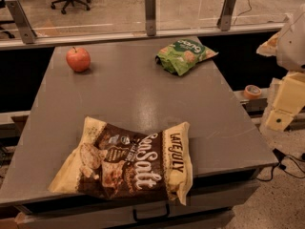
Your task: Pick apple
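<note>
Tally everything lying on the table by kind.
apple: 1
snack bags: 2, the green snack bag and the brown snack bag
Total: 3
The gripper hangs beyond the right edge of the table, away from the apple.

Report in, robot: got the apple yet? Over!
Gripper at right edge of view, beside the table. Apple on table's far left, untouched. Green bag and brown bag lie apart from it.

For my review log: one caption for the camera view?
Apple sits far left on the table; gripper hangs off its right side, well away.
</note>
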`<state>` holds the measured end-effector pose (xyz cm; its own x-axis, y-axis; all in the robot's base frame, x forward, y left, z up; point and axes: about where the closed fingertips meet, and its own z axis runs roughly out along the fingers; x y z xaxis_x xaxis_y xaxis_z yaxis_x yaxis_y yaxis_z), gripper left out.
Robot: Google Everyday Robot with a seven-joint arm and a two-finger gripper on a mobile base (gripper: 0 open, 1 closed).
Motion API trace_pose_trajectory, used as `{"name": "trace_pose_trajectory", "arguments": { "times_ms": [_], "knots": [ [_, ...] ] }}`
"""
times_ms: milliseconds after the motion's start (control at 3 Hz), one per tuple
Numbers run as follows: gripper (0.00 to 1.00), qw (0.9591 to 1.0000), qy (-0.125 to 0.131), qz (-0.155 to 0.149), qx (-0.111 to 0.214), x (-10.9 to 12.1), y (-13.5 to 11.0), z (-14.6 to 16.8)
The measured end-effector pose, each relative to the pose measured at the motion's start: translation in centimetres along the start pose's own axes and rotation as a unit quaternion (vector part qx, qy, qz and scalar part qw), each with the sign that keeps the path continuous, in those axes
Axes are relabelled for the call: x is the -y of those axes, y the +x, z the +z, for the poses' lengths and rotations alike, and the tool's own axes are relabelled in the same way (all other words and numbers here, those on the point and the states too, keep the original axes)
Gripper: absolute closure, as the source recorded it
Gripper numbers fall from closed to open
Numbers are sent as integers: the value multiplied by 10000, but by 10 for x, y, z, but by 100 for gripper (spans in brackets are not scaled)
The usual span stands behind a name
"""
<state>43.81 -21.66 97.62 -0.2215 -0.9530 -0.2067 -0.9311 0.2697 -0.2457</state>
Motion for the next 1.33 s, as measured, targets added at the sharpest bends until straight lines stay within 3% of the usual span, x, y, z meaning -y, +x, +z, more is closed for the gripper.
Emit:
{"name": "trace_pose_trajectory", "arguments": {
  "times_ms": [333,667,1000,1333],
  "knots": [
    [0,10000,1,0,0,0,0,0],
    [0,9987,-44,-299,422,14,-33,17],
    [0,9864,22,-1033,1281,39,-120,35],
    [0,9609,317,-1684,2176,59,-224,27]
  ]
}}
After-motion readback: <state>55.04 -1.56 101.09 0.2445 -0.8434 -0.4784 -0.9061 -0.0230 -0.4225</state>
